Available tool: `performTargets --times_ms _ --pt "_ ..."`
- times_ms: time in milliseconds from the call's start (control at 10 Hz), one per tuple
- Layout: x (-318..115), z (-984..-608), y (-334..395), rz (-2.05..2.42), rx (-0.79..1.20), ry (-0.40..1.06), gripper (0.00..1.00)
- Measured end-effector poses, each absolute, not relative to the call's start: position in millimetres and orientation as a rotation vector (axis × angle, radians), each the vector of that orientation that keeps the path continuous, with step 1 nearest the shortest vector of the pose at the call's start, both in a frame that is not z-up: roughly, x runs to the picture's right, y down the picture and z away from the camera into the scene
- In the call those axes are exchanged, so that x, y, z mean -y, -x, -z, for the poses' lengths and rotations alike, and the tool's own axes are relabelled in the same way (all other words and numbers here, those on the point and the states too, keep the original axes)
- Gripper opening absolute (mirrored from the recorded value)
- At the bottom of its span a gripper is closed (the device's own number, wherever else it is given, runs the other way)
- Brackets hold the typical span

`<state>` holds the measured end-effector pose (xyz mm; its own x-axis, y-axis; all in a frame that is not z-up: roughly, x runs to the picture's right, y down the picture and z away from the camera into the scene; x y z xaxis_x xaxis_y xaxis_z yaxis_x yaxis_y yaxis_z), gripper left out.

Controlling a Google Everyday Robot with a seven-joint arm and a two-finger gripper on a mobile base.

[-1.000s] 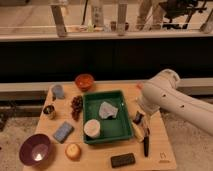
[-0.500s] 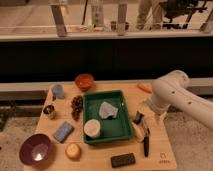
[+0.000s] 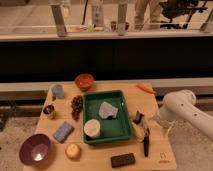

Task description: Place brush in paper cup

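The end effector point(image 3: 138, 118) hangs low over the desk point(image 3: 100, 156), right by the green tray's point(image 3: 121, 131) right rim, fingers spread wide with nothing in them. The brush point(image 3: 146, 144) lies flat on the desk just in front of it, a bit to the left. The paper cup point(image 3: 92, 128) sits inside the tray, off to its left.

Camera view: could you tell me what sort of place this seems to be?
Probably a robotics lab in an office: a wooden table laid with assorted test objects, an office chair beyond the railing, and the robot's gripper just right of the green tray.
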<state>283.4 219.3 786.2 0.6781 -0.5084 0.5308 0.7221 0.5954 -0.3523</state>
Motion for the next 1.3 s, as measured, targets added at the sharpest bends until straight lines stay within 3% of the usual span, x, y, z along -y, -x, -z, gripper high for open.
performTargets --times_ms 400,1300 --pt "-241.0 -786.0 -253.8 0.853 0.51 0.565 0.8" --pt "-240.4 -821.5 -263.3 0.835 0.445 0.583 0.78"
